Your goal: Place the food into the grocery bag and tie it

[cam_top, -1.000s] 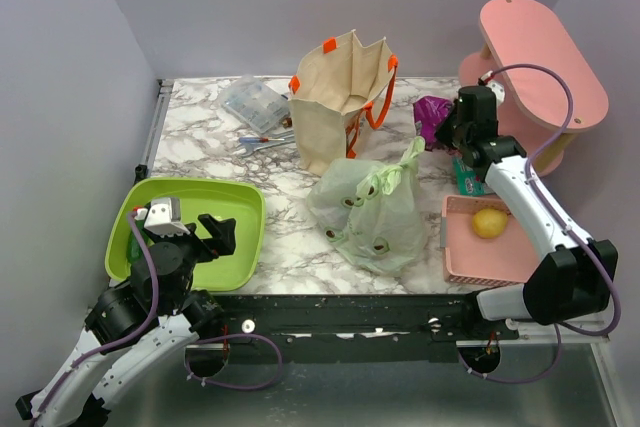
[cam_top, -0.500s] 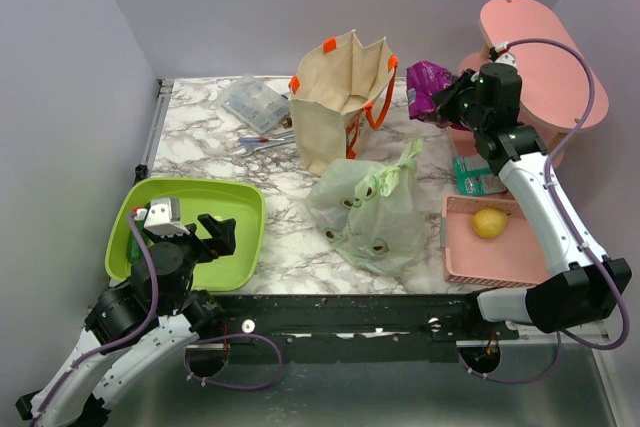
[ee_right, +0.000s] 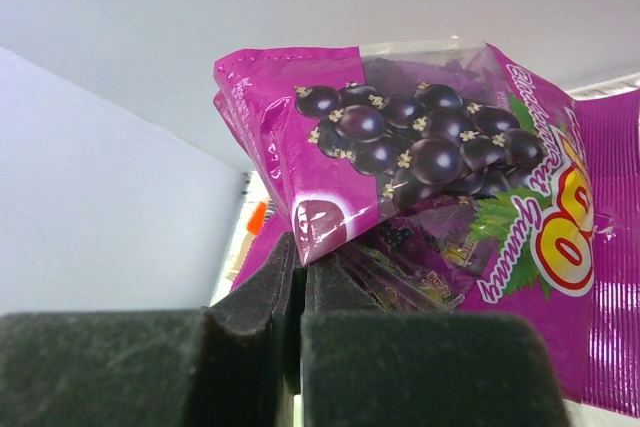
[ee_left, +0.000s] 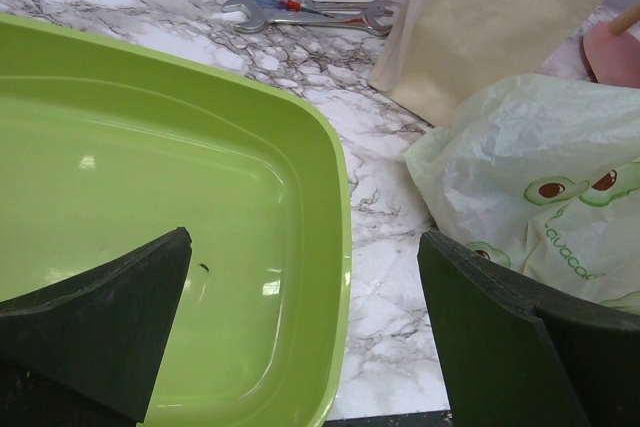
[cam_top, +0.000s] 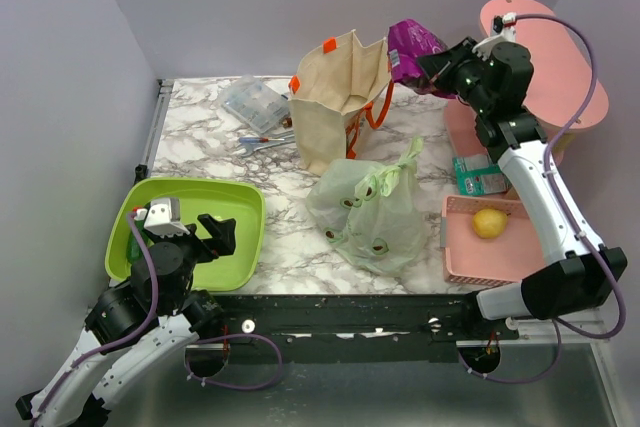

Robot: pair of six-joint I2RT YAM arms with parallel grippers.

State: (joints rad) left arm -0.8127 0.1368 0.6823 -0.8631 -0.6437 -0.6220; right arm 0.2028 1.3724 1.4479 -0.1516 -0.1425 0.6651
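Top view: right end effector pinched a purple gummy packet aloft beside the beige tote at the far edge, probably to clear it for bagging. The grocery bag sat mid-counter near the front edge, with the lemon in the pink basket at the front-right corner. A second earlier the packet was low by the far-right corner.

Left wrist: left end effector spread, idle over the green tray.

Right wrist: jaws pressed together on the packet's corner.

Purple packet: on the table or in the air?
In the air: right claw is shut on the packet, up by the top of the tote, back wall behind it.
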